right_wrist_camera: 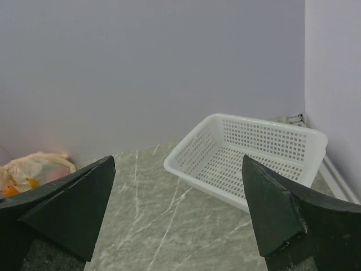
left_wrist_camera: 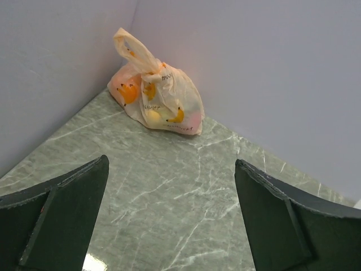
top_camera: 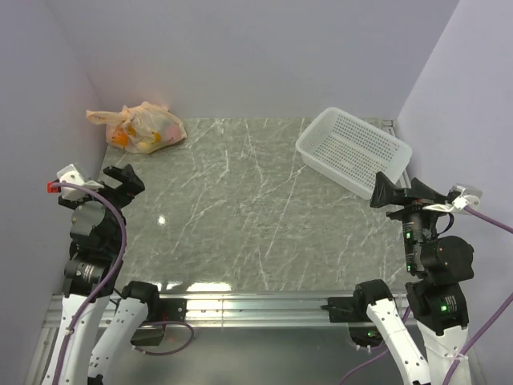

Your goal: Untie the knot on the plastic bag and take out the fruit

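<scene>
The pale orange plastic bag [top_camera: 144, 127] lies tied in the far left corner of the table against the walls. It also shows in the left wrist view [left_wrist_camera: 161, 96] and at the left edge of the right wrist view [right_wrist_camera: 31, 169]. Its knot [left_wrist_camera: 152, 72] is a bunched lump at the top, with a handle end sticking up left. Fruit shows through the plastic: an orange [left_wrist_camera: 128, 92] and a yellow piece [left_wrist_camera: 176, 117]. My left gripper [top_camera: 124, 180] is open and empty, well short of the bag. My right gripper [top_camera: 387, 192] is open and empty at the right, next to the basket.
A white perforated basket [top_camera: 353, 150] stands empty at the far right, also in the right wrist view [right_wrist_camera: 256, 155]. Lilac walls close in the back and both sides. The table is grey-green marble [top_camera: 248, 208].
</scene>
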